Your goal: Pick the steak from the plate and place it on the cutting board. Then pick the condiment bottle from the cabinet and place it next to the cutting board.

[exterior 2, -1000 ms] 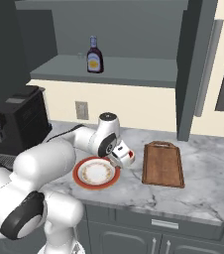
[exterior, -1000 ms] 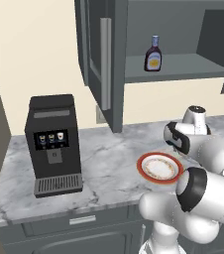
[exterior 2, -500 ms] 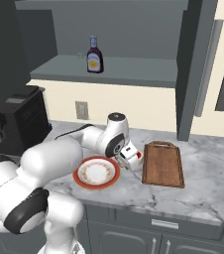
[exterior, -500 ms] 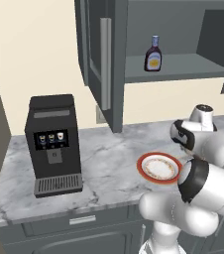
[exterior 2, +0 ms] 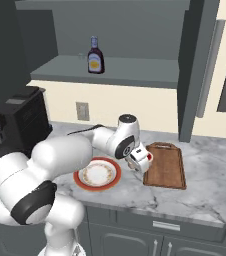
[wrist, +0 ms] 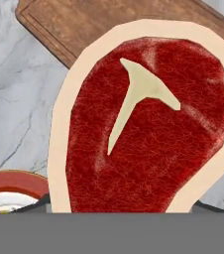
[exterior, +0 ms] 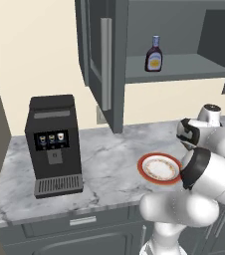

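The gripper (exterior 2: 141, 161) is pinching the steak (wrist: 148, 124), holding it in the air between the plate (exterior 2: 98, 174) at its 9 o'clock and the cutting board (exterior 2: 166, 164) at its 3 o'clock. The condiment bottle (exterior 2: 95, 56) is standing on the cabinet (exterior 2: 135, 75) shelf, at 11 o'clock.

My arm extends forward from the base, elbow bent, forearm angled down to the right. My gripper (exterior 2: 142, 161) points downward, its jaws clamped on the steak (wrist: 148, 124), held clear of the surface below.
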Tool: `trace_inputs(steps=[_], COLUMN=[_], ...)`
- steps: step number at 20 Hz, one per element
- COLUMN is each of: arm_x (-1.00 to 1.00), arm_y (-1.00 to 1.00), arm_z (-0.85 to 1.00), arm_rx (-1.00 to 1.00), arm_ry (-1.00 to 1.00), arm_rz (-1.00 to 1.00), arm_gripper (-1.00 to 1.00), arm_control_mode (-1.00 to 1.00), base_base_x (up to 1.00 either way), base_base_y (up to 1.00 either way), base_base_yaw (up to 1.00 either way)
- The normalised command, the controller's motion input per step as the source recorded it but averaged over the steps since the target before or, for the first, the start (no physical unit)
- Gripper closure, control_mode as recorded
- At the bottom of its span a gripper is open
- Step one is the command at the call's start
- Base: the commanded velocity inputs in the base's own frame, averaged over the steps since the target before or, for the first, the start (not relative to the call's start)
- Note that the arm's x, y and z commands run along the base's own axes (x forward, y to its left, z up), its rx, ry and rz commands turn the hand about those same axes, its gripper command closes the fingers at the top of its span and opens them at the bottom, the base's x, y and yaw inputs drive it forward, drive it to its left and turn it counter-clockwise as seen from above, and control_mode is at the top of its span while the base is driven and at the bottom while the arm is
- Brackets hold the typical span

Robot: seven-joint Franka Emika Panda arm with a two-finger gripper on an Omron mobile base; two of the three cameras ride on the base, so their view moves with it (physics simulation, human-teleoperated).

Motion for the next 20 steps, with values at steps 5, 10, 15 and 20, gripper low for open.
trace_inputs(steps=[5, 10, 15, 20], arm_x=[0.15, 0.14, 0.14, 0.17], arm_y=[-0.30, -0.29, -0.27, -0.23], arm_z=[0.00, 0.00, -0.05, -0.21], arm_rx=[0.00, 0.00, 0.00, 0.00], arm_ry=[0.00, 0.00, -0.01, -0.05], arm_rz=[-0.01, -0.01, -0.01, 0.00], arm_gripper=[1.00, 1.00, 1.00, 1.00], arm_control_mode=[-1.00, -1.00, -1.00, -1.00], base_base_x=[0.00, 0.00, 0.00, 0.00], base_base_y=[0.00, 0.00, 0.00, 0.00], base_base_yaw=[0.00, 0.00, 0.00, 0.00])
